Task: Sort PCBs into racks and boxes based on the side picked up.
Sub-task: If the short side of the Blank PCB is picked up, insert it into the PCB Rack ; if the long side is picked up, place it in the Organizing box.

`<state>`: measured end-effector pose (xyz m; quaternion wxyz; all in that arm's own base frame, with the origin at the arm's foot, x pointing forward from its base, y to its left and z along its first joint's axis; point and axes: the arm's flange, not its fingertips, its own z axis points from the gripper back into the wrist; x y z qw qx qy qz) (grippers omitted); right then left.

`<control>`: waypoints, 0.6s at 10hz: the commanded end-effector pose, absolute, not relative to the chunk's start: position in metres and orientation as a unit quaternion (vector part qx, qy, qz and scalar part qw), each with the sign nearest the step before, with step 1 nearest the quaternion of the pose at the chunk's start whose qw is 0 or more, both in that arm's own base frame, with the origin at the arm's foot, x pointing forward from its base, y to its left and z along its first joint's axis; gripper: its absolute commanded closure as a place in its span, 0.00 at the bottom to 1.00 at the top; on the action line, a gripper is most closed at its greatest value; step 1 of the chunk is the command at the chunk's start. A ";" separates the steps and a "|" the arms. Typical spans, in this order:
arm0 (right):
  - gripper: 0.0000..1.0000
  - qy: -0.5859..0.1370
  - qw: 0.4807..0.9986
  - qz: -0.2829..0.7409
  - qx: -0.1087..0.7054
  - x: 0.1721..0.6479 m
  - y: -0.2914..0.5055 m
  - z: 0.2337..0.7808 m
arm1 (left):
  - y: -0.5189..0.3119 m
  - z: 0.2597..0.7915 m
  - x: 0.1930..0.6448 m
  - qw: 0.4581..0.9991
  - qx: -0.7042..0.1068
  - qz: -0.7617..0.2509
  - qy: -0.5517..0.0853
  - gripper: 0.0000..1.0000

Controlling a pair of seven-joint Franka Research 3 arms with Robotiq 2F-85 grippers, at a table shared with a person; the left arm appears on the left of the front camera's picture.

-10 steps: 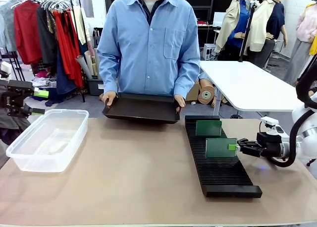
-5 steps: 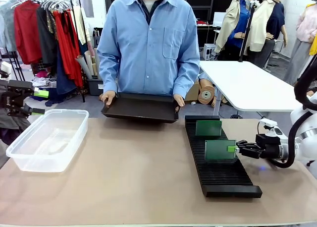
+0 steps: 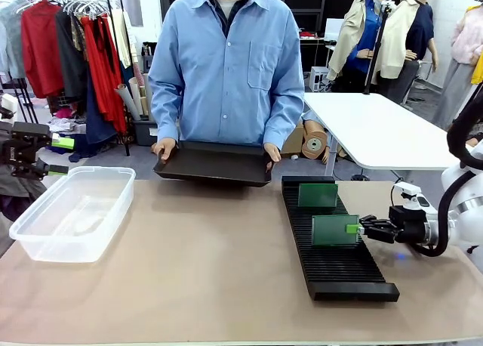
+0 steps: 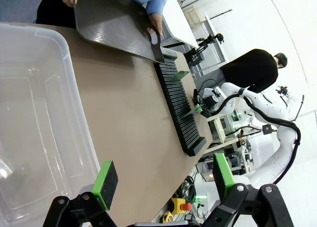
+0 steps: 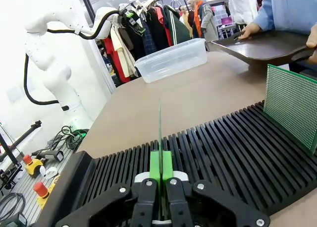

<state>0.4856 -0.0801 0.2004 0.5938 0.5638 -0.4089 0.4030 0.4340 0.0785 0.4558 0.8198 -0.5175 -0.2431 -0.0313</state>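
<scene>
Beige tabletop (image 3: 189, 263) is shared with a person in a blue shirt (image 3: 226, 66), whose two hands hold a shallow black tray (image 3: 215, 165) at the far edge.

A long black slotted rack (image 3: 332, 244) lies on the right half of the table, running from near the tray toward the robot's side. Two PCBs are seen standing upright in its slots, green faces toward the front camera. The far PCB (image 3: 317, 195) stands free near the rack's far end. The near PCB (image 3: 335, 230), thin and rectangular, is set around mid-rack; in the right wrist view it appears edge-on as a thin green line (image 5: 160, 133).

The right gripper (image 3: 355, 228) is closed on the near PCB's right edge, green pads (image 5: 161, 165) pressed flat on both faces.

A clear plastic tub (image 3: 72, 214) sits at the table's left edge. The left gripper (image 4: 163, 180) is held above it with jaws spread wide, nothing between them.

Bare tabletop lies open between tub and rack.
</scene>
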 end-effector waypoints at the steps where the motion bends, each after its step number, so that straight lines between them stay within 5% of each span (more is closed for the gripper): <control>1: 1.00 -0.413 0.595 0.405 0.557 0.493 -0.078 0.198 | 0.078 0.458 0.433 0.819 -0.519 -0.034 -0.244 0.00; 6: 1.00 -0.414 0.595 0.404 0.558 0.493 -0.080 0.198 | 0.078 0.458 0.433 0.819 -0.519 -0.034 -0.244 0.00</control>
